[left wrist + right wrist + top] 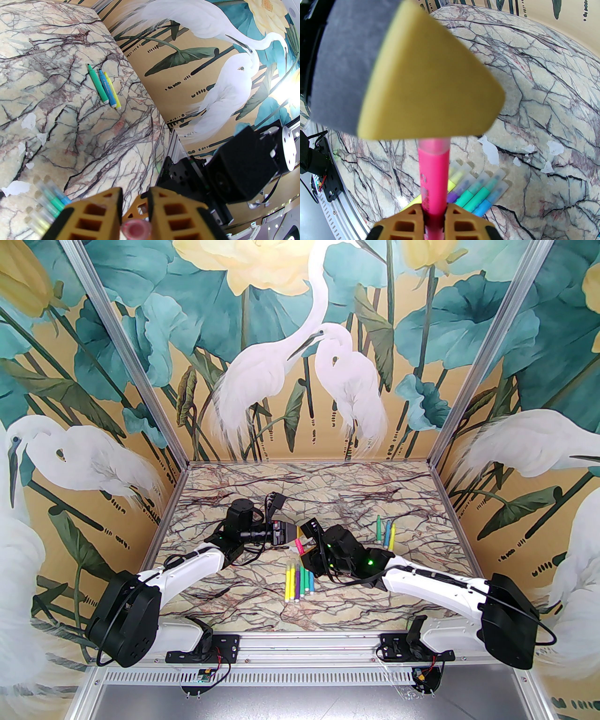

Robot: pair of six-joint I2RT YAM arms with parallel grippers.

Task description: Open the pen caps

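Note:
A pink pen (434, 173) stands upright above the table, its lower body clamped in my right gripper (434, 208), which is shut on it. Its pale see-through cap (434, 144) points up into my left gripper (135, 194). The left gripper's yellow fingers (103, 211) press on both sides of the cap (136, 228), seen end-on. In the top view the two grippers meet at mid-table, left (291, 533) and right (307, 547), with the pink pen (298, 547) between them.
Several capped pens (298, 580) lie in a row just below the grippers, also in the right wrist view as a row of pens (478, 187). Three uncapped pens (105, 88), green, blue and yellow, lie side by side at the right (385, 530). White chipped patches (28, 120) mark the marble tabletop.

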